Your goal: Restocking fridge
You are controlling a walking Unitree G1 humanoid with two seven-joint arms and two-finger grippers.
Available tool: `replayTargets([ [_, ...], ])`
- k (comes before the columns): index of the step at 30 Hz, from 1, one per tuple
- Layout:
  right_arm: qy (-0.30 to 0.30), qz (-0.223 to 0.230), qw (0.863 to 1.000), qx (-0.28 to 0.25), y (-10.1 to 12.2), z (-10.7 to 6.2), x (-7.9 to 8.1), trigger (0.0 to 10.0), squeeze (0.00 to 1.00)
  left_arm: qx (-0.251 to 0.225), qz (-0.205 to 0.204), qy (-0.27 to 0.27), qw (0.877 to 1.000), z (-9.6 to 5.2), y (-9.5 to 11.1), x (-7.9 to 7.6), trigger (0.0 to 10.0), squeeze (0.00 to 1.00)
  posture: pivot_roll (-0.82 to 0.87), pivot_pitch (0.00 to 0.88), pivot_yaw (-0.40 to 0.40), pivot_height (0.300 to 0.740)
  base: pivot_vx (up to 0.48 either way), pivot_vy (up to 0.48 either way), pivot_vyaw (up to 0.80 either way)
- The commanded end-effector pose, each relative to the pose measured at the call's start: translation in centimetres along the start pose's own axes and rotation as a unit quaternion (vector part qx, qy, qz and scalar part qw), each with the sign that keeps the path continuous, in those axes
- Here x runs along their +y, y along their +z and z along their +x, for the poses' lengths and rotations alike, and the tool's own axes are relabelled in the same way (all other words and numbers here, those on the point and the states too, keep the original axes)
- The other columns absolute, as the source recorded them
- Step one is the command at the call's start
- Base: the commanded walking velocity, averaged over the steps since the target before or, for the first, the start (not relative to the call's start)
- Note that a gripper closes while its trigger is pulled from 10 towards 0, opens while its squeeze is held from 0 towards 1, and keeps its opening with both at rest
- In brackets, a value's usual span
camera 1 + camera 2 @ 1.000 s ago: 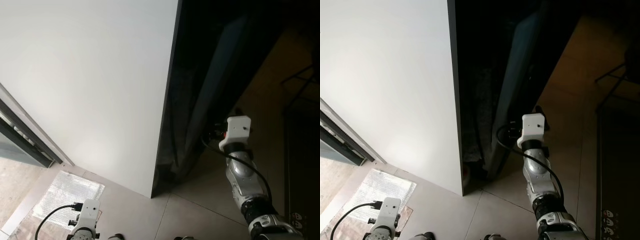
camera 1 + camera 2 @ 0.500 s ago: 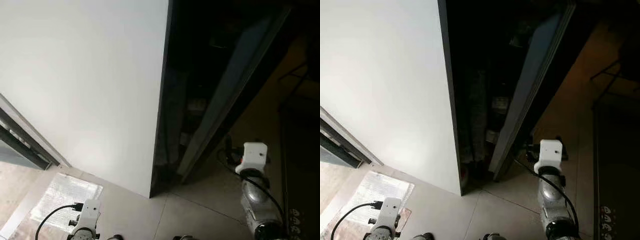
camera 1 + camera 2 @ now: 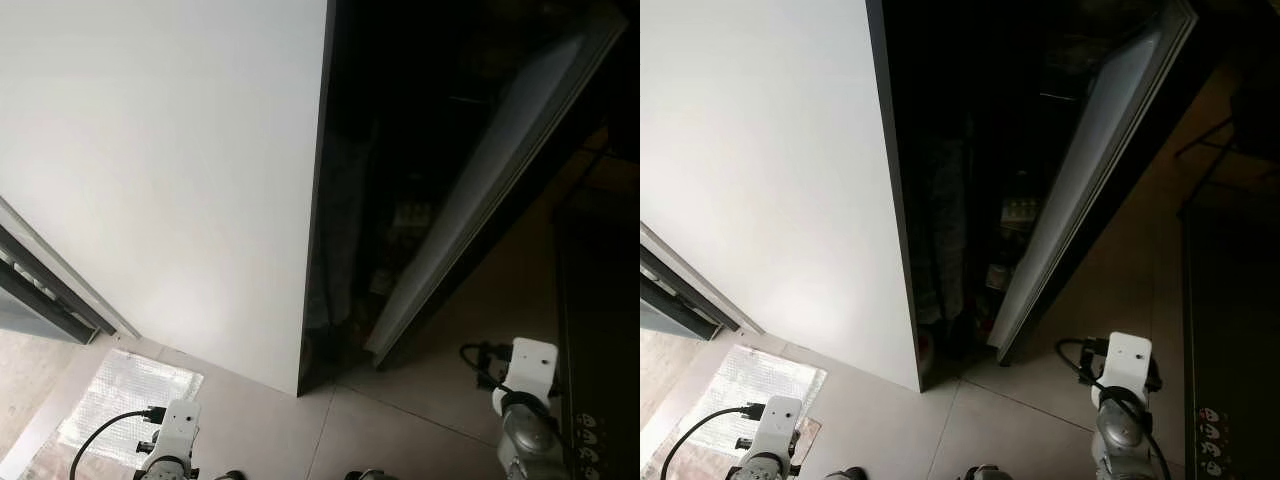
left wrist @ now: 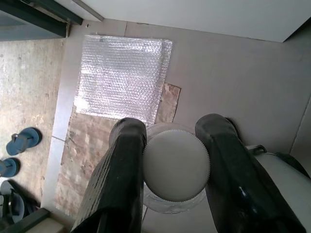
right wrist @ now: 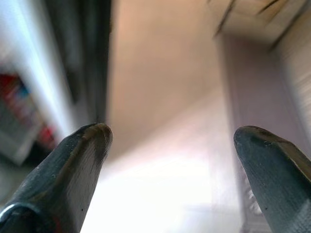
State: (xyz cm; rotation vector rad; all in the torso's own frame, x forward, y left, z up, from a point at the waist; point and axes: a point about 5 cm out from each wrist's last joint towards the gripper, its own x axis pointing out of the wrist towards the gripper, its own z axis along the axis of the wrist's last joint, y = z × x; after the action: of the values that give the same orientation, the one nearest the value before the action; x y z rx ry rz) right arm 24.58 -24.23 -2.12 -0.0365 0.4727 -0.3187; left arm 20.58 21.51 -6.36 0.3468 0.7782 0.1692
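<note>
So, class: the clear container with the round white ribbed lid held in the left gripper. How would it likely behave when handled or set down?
The clear container with the round white ribbed lid looks round, so it would probably roll if laid on its side. The ribbed rim likely helps grip, and the left gripper clamps it there, though the smoother clear wall may be slippery. It seems light plastic, but its contents can't be seen.

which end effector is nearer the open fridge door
Right. The right end effector hangs open just beside the fridge door, while the left end effector is down by the white wall, holding a white-lidded container.
</note>
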Motion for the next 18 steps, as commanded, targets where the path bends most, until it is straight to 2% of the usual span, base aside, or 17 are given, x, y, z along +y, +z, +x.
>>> replayTargets([
  [1,0.052,-0.008,0.995,0.08,-3.0,-1.0,1.1,10.0,0.0,0.029,-0.003,-0.011,1.0,-0.3,-1.2,-0.3,10.0,0.0,-0.12,0.172,-0.051,0.74,0.0,0.0,0.0],
  [5,0.103,-0.032,0.982,0.158,-6.1,-2.5,2.3,10.0,0.0,0.039,-0.018,-0.008,0.999,-0.3,-1.4,-0.1,10.0,0.0,-0.11,0.172,-0.051,0.74,0.0,0.0,0.0],
  [6,0.103,-0.032,0.982,0.158,-6.1,-2.5,2.3,10.0,0.0,0.039,-0.018,-0.008,0.999,-0.3,-1.4,-0.1,10.0,0.0,-0.11,0.172,-0.051,0.74,0.0,0.0,0.0],
  [11,0.112,-0.038,0.965,0.233,-9.5,-4.8,2.3,10.0,0.0,0.049,-0.027,-0.011,0.998,-0.4,-1.9,0.0,10.0,0.0,-0.11,0.169,-0.047,0.74,0.0,0.0,0.0],
  [18,0.126,-0.036,0.961,0.245,-10.3,-5.4,2.5,10.0,0.0,0.058,-0.019,-0.011,0.998,-0.4,-2.2,0.2,10.0,0.0,-0.11,0.164,-0.042,0.74,0.0,0.0,0.0],
])
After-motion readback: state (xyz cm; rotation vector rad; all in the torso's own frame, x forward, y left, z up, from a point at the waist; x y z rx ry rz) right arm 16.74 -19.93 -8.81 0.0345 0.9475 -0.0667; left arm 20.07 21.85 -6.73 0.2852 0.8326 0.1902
